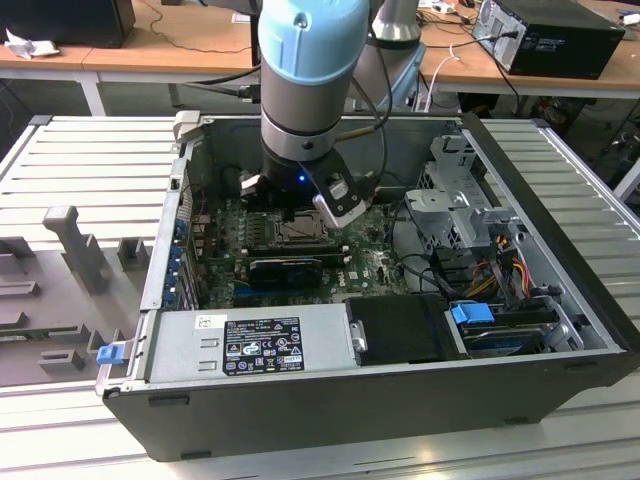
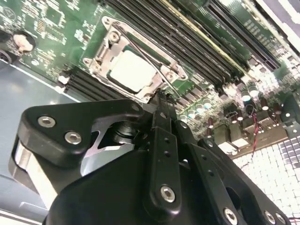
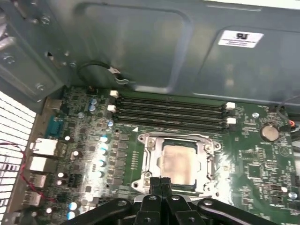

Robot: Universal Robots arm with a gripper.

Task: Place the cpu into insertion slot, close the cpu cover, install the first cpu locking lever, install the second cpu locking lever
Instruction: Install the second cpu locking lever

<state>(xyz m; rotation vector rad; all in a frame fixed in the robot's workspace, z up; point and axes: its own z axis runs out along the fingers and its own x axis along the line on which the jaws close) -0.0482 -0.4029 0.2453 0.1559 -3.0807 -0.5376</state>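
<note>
With the chip (image 3: 179,163) seated in the socket (image 3: 140,185) at lower centre of the first wrist view and the frame plate (image 3: 206,174) closed over it, the gripper (image 3: 160,180), fingers together and empty, hovers at the socket edge near one lever (image 2: 145,55).

cpu (image 3: 180,161) in insertion slot (image 3: 205,182), cover (image 3: 152,151) seemingly closed

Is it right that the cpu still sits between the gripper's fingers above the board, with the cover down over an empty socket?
Not quite. In both wrist views the cpu already lies in the insertion slot, under the closed cpu cover. The gripper is shut, holding nothing.
</note>
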